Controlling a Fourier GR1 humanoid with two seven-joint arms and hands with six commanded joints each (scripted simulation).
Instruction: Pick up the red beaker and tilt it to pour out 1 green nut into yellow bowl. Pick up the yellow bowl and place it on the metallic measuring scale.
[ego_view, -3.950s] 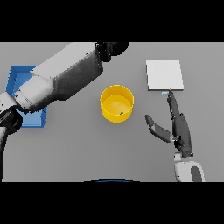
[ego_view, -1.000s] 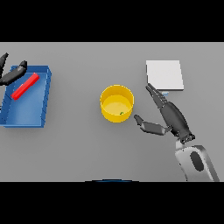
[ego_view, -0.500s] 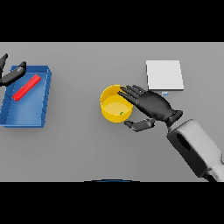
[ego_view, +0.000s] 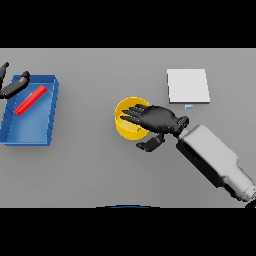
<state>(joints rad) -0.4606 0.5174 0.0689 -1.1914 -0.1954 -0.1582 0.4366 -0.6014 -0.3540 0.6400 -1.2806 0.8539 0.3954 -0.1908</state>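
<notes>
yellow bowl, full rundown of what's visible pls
The yellow bowl is round, open-topped and plain yellow, standing upright on the grey table near the centre, left of and below the white square scale. The right hand lies over its right half, fingers spread across the opening and thumb below the rim; contact cannot be confirmed. A small green speck shows inside.

Left hand (ego_view: 14, 86) cut off at the edge; yellow bowl (ego_view: 123, 111) half hidden under right hand (ego_view: 156, 120).

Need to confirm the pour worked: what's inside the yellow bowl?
A small green speck shows in the yellow bowl, probably the nut. The right hand reaches over the bowl, hiding most of its inside.
</notes>
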